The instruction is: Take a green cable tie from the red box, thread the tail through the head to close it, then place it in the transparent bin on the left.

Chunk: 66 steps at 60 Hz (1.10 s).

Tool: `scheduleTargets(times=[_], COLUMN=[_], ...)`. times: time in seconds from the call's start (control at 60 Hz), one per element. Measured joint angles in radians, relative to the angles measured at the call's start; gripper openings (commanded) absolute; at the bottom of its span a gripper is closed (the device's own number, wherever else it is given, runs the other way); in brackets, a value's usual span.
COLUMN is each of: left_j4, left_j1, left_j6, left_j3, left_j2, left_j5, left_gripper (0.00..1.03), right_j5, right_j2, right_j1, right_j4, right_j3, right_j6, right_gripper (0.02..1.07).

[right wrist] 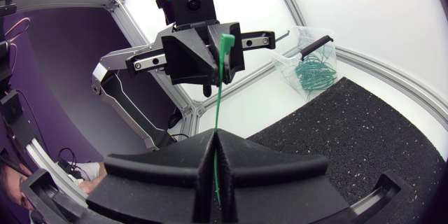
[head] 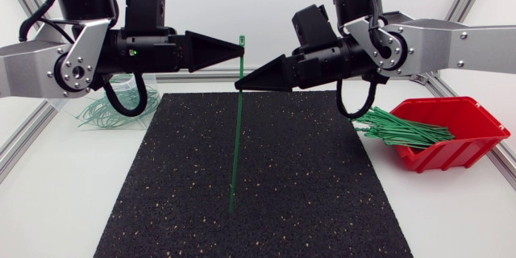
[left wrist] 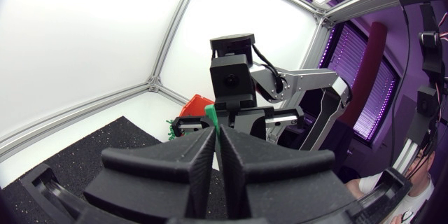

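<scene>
Red box holds ties, bin holds loops, your left gripper and right gripper clamp one upright tie above mat

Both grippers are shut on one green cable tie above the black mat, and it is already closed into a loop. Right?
Not a loop: in the head view the green cable tie hangs straight, tail free, above the black mat. The left gripper and right gripper are indeed shut on it.
</scene>
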Motion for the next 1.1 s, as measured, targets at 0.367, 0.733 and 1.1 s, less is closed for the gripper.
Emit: scheduleTargets(times=[0.367, 0.733, 1.1], left_j4=[-0.063, -0.290, -0.513], left_j1=[-0.012, -0.008, 0.026], left_j6=[0.031, 0.131, 0.217], left_j3=[0.002, 0.072, 0.192], left_j2=[-0.006, -0.006, -0.006], left_j5=[-0.027, -0.105, -0.192], left_gripper=[0.03, 0.03, 0.03], right_j5=[0.002, 0.080, 0.369], right_j2=[0.000, -0.004, -0.023], right_j1=[0.000, -0.017, -0.032], right_j4=[0.004, -0.012, -0.269], right_j3=[-0.014, -0.013, 0.026], right_j6=[0.000, -0.018, -0.292], right_gripper=[0.13, 0.61, 0.60])
